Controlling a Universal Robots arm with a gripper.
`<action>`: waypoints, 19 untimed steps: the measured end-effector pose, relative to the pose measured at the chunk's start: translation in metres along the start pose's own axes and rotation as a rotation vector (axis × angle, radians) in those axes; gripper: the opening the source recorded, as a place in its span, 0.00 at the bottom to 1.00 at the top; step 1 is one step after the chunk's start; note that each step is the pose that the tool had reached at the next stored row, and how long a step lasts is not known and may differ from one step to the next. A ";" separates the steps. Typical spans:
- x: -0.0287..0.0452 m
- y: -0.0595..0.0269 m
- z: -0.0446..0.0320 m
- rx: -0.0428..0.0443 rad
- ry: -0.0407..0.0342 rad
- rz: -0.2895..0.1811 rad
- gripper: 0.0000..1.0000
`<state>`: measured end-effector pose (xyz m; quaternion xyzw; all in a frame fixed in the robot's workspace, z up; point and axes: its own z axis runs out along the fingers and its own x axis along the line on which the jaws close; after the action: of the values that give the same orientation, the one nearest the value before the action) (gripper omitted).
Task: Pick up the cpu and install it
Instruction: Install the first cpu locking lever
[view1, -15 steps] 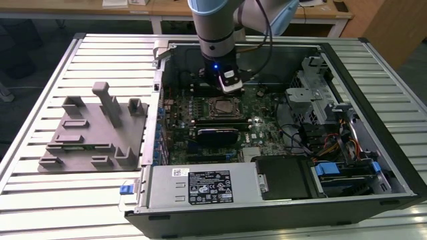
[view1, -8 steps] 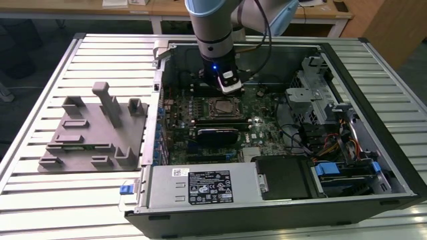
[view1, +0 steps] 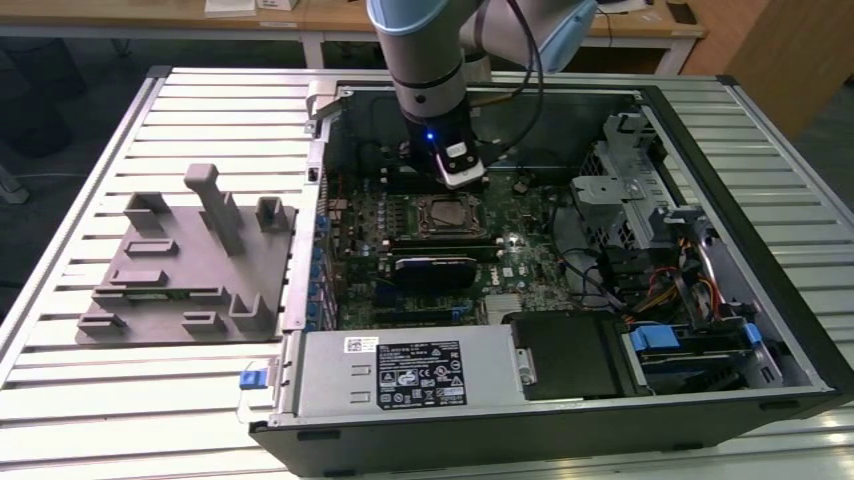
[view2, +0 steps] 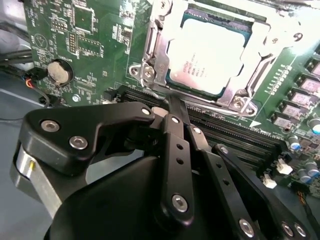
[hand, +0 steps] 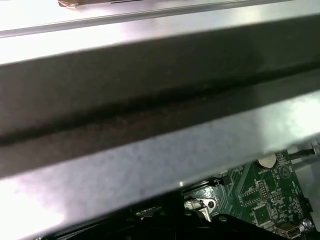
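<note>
In the exterior view, an open computer case (view1: 561, 260) lies on a ribbed metal table (view1: 80, 400). A grey holder block (view1: 187, 260) sits on the table beside the case, toward the exterior view's left. The arm (view1: 427, 60) reaches down into the case, its gripper (view1: 461, 175) just above the socket (view1: 447, 215) on the green motherboard (view1: 534, 270). Wooden desks (view1: 267, 20) stand behind the table.

In the second wrist view, the cpu (view2: 212, 55) lies seated in the socket frame (view2: 150, 60), silver top up. The gripper's (view2: 175, 107) black fingers (view2: 172, 145) look pressed together, holding nothing, just short of the socket.

In the first wrist view, the case's metal wall (hand: 160, 135) runs across, with motherboard (hand: 265, 195) beyond.
</note>
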<state>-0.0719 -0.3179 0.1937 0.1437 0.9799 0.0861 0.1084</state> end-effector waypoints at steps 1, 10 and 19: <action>0.0001 0.0000 0.0001 0.0014 -0.0038 -0.001 0.11; 0.0000 0.0001 -0.0005 0.0095 -0.0229 -0.007 0.11; -0.0017 0.0016 -0.0069 0.0074 -0.0144 -0.004 0.11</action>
<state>-0.0715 -0.3179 0.2009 0.1426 0.9797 0.0812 0.1152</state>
